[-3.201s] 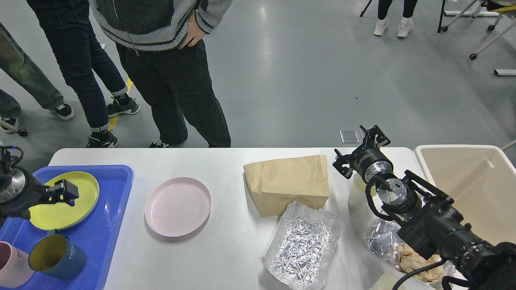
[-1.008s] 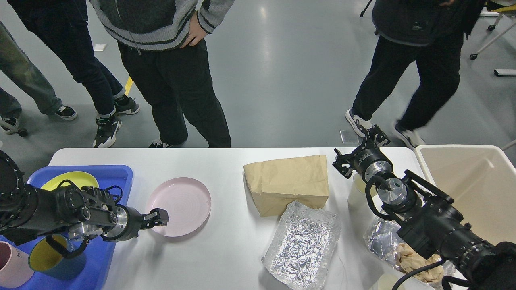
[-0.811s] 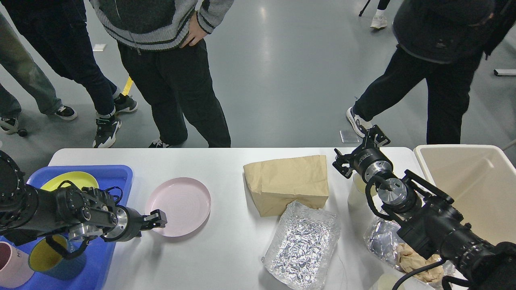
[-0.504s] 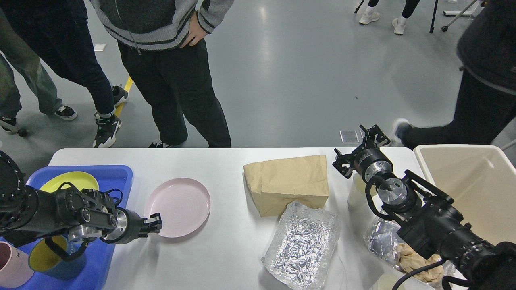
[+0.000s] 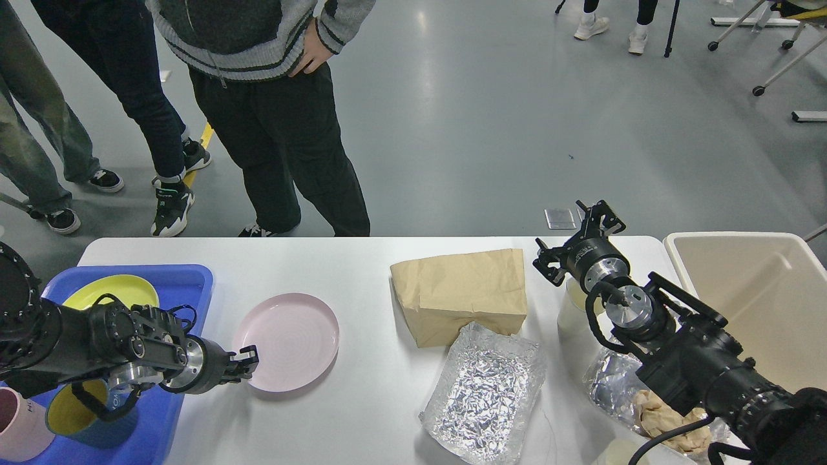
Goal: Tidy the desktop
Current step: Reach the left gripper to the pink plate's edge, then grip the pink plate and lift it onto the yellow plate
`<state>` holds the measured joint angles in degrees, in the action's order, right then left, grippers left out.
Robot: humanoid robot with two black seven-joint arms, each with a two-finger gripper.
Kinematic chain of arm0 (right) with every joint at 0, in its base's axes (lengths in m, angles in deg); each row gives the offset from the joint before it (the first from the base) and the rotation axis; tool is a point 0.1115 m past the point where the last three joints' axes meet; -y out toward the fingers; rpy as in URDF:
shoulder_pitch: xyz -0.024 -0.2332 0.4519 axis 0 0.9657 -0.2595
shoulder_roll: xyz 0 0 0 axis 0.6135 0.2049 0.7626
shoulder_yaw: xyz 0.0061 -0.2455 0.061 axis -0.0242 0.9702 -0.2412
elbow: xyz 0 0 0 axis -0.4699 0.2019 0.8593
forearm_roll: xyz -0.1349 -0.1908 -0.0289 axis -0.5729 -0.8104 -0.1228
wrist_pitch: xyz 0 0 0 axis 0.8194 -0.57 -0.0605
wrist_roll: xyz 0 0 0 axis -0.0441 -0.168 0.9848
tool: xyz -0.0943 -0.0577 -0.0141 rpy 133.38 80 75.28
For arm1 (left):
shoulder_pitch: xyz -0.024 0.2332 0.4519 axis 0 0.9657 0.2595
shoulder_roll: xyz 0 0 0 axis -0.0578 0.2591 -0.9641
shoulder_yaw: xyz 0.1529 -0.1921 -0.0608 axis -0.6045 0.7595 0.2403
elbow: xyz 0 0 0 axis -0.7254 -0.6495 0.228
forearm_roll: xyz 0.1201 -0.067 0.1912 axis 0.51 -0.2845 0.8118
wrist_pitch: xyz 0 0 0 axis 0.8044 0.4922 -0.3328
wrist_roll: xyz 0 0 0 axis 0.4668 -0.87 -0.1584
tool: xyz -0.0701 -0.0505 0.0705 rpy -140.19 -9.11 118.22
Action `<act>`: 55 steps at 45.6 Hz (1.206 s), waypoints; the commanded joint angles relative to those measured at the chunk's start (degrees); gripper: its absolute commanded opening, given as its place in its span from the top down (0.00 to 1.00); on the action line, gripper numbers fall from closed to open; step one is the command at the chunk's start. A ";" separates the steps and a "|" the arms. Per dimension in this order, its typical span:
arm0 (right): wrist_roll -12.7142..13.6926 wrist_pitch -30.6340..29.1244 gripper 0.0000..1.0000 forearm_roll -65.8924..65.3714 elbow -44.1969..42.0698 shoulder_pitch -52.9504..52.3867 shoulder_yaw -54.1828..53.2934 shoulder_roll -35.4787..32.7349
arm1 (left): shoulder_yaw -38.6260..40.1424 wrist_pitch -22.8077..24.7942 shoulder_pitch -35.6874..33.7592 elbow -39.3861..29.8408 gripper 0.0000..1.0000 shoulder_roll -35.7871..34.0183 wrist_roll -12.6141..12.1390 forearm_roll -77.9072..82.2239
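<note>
Since the frame a few seconds before, the left arm had swung off the blue tray [image 5: 187, 284] and out across the desktop [image 5: 362, 400], so that the left gripper [image 5: 247, 365] now sat at the near left rim of the pink plate [image 5: 287, 341]; in the last half second the plate itself had shifted slightly toward the robot and its rim appeared a little raised. The left gripper's two short fingers seemed to be pinched on that rim, one above and one below, though they were small and dark and the contact was hard to make out. The right gripper [image 5: 578, 242] had stayed where it was, poised above a pale cup [image 5: 572, 310] near the far right of the desktop, its fingers spread apart and holding nothing. The desktop, a wide white surface with rounded corners, filled the lower half of the view. On its left end lay the blue tray, carrying a yellow plate [image 5: 113, 290], a blue mug with a yellow inside [image 5: 71, 413] and part of a pink mug [image 5: 19, 433], all partly hidden behind the left arm. A brown paper bag [image 5: 462, 294] lay right of centre, with a flat piece of bubble wrap just in front of it and touching its near edge. Shiny wrapping with crumpled paper [image 5: 620, 394] showed under the right arm. A beige bin [image 5: 769, 290] stood at the right end. Several people [image 5: 271, 97] stood on the grey floor beyond the far edge.
</note>
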<state>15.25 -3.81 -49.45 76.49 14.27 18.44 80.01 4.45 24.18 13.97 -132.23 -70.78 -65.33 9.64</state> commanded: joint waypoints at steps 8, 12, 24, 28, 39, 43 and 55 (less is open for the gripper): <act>0.00 0.00 0.00 -0.01 0.00 0.00 0.00 -0.03 | -0.09 0.08 -0.06 -0.24 1.00 -0.05 0.02 0.10; 0.00 0.00 0.00 -0.01 0.00 0.00 0.00 -0.03 | -0.09 0.08 -0.23 -0.50 1.00 -0.14 0.02 0.01; 0.00 0.00 0.00 -0.01 0.00 0.00 0.00 0.06 | -1.32 2.27 -7.95 -7.61 1.00 -2.60 0.10 0.10; 0.00 0.00 0.00 -0.01 0.00 0.00 0.00 0.06 | -2.02 4.38 -14.19 -12.27 1.00 -5.58 0.02 0.18; 0.00 0.00 0.00 -0.01 -0.09 0.00 0.00 0.06 | -6.59 16.23 -33.09 -20.89 1.00 -13.41 -1.21 0.36; 0.00 0.00 0.00 -0.01 -0.09 0.00 0.00 0.06 | -10.36 23.96 -40.56 -21.25 1.00 -14.99 -1.39 0.36; 0.00 0.00 0.00 -0.01 -0.09 0.00 0.00 -0.03 | -20.65 37.26 -55.52 -20.90 1.00 -16.05 -1.30 0.27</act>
<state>15.25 -3.81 -49.45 76.42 14.33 18.44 80.01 -12.98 59.51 -38.98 -153.48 -86.85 -66.80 9.96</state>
